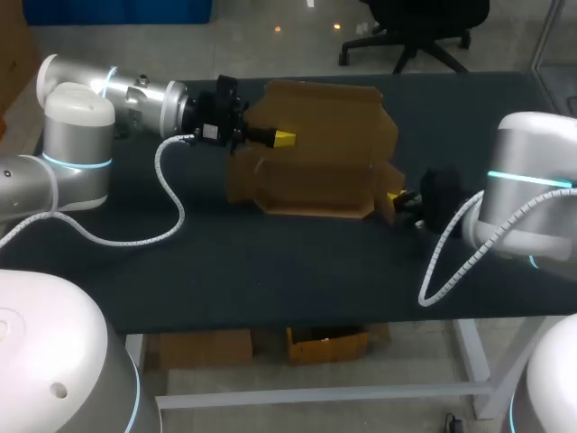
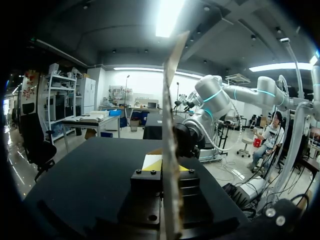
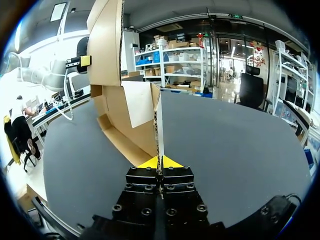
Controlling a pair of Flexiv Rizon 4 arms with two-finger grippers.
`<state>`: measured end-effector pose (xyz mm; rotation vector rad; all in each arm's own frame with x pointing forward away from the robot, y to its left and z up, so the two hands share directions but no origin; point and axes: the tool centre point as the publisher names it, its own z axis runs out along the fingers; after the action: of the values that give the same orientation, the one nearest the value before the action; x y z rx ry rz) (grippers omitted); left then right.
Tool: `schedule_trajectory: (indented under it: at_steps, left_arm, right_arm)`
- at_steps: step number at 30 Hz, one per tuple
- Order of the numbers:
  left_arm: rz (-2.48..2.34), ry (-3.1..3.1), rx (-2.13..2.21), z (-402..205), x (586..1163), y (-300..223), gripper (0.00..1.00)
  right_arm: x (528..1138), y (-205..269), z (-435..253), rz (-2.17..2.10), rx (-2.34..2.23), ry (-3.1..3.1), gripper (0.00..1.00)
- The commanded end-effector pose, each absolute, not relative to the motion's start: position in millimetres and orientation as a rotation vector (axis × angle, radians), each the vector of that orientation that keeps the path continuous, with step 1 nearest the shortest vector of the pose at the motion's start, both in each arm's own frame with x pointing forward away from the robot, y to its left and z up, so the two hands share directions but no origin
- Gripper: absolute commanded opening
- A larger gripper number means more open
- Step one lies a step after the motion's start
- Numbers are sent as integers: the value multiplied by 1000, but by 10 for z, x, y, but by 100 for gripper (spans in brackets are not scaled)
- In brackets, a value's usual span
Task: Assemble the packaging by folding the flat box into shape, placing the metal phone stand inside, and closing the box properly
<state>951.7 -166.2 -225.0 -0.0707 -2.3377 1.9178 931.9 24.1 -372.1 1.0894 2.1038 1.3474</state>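
A brown cardboard box (image 1: 315,158), partly folded with its flaps spread, stands in the middle of the dark table. My left gripper (image 1: 281,138) is shut on the box's left panel; in the left wrist view that panel (image 2: 170,125) runs edge-on between the yellow fingertips (image 2: 151,162). At the box's right end, my right gripper (image 1: 398,198) is shut on a side flap. The right wrist view shows this flap (image 3: 160,120) as a thin upright edge between its own gripper (image 3: 161,162), with the box body (image 3: 122,117) ahead. No metal phone stand is in view.
The dark table (image 1: 270,271) has bare surface in front of the box and to its left. My right arm (image 2: 212,97) shows beyond the panel in the left wrist view, and the left gripper's yellow tip (image 3: 85,61) shows in the right wrist view.
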Motion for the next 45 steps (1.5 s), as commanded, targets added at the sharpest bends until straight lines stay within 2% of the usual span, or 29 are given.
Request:
schedule_trajectory:
  at_steps: [1,33,36,37,45]
  left_arm:
    - [1919,-2337,-71,-2272,9511,-1675,0]
    - [1919,-2337,-71,-2272,9511,-1675,0]
    - [1919,-2337,-71,-2272,9511,-1675,0]
    - [1919,-2337,-71,-2272,9511,-1675,0]
    - [1919,-2337,-71,-2272,9511,-1675,0]
  right_arm:
    - [9310,333,-3793,1307,1120,2029,0]
    - [9356,541,-3717,1082,1307,1935,1]
    - [9358,575,-3709,1057,1311,1934,6]
    - [9359,582,-3706,1049,1315,1933,15]
    - [9363,647,-3694,996,1336,1929,17]
